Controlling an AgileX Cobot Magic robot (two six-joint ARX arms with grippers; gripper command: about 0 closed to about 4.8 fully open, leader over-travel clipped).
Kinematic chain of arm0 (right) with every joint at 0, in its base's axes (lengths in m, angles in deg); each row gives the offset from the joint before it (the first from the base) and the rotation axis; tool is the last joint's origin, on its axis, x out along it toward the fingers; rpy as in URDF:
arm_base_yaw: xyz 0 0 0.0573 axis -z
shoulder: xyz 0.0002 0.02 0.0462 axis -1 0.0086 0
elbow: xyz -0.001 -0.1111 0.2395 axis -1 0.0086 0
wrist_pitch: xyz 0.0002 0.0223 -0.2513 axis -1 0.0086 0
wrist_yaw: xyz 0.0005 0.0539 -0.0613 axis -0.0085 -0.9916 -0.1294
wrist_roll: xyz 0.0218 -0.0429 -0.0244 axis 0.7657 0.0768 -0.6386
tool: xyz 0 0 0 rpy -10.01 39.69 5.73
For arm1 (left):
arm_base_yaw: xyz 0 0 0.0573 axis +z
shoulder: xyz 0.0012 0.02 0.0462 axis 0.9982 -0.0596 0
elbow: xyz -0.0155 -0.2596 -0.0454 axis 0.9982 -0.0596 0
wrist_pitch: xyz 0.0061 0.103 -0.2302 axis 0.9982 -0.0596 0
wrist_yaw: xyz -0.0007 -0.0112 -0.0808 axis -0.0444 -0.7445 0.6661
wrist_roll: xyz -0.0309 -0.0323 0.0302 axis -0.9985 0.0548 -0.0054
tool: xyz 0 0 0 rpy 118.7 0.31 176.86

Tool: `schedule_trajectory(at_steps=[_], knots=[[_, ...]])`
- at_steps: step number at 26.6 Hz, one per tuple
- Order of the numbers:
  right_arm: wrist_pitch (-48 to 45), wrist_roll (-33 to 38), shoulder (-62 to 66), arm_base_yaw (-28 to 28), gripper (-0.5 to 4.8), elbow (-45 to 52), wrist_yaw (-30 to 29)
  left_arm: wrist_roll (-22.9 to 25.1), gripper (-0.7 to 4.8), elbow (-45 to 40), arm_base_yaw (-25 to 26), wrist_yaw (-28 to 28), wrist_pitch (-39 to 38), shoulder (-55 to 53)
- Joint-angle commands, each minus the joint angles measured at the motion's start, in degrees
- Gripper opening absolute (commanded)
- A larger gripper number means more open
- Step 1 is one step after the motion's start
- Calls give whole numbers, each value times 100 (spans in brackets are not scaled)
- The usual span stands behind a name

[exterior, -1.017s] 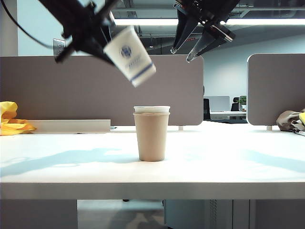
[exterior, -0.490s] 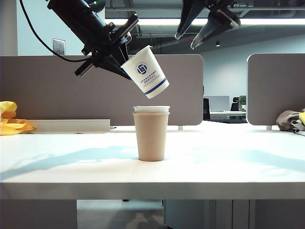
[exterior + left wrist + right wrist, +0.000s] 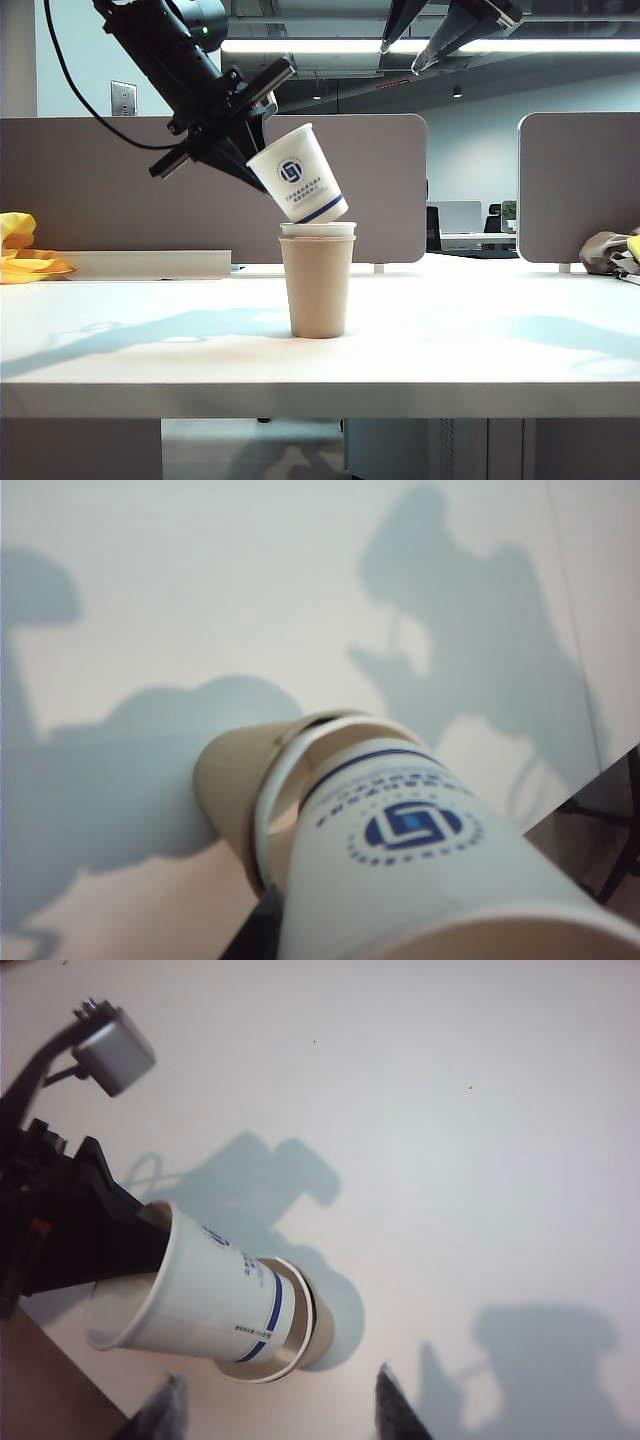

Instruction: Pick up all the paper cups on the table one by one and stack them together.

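The left tool [image 3: 250, 150] is clamping a tilted logo cup [image 3: 297, 174] over the tan cup [image 3: 318, 285] mid-desk [image 3: 480, 340]; the right tool [image 3: 430, 40], fingers apart, is hanging at one o'clock.

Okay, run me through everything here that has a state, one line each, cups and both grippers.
Left gripper: shut on the logo cup's rim, left of the stack.
Logo cup: held tilted, its base at the stack's mouth, not seated.
Tan cup: upright on the table, outermost of the stack.
White cup: nested in the tan cup, only its rim showing.
Right gripper: open, empty, high above and right of the stack.
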Motion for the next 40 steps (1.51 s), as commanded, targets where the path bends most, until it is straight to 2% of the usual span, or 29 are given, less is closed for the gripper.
schedule_trajectory(at_steps=[1,7,8,11,15,23,31,33,35,36,37,40], knots=[[-17,-17,-37,2,241,-35,-15,133,-6,20,9,-13,-122,-68],[-9,-15,-37,2,241,-35,-13,131,-2,22,9,-55,-192,-94],[-9,-15,-37,2,242,-35,-15,131,8,22,9,-52,-192,-94],[-11,-17,-37,2,242,-33,-15,133,86,26,9,17,-188,-94],[-11,-17,-37,2,242,-33,-13,131,123,85,7,74,-164,-94],[-9,-17,-37,2,242,-33,-15,101,117,586,4,136,-236,-94],[11,-28,-24,2,238,-22,-13,129,110,590,4,138,-184,-90],[92,-83,-15,2,183,-22,-15,136,100,590,4,138,-166,-57],[243,-240,-15,2,83,-20,-37,162,35,590,4,140,-175,-9],[319,-319,-15,2,48,-20,-37,175,9,590,4,140,-175,15],[396,-334,-15,2,28,-20,-42,173,-8,588,4,138,-173,46],[597,-334,-15,0,24,61,-114,173,-6,590,4,138,-179,175]])
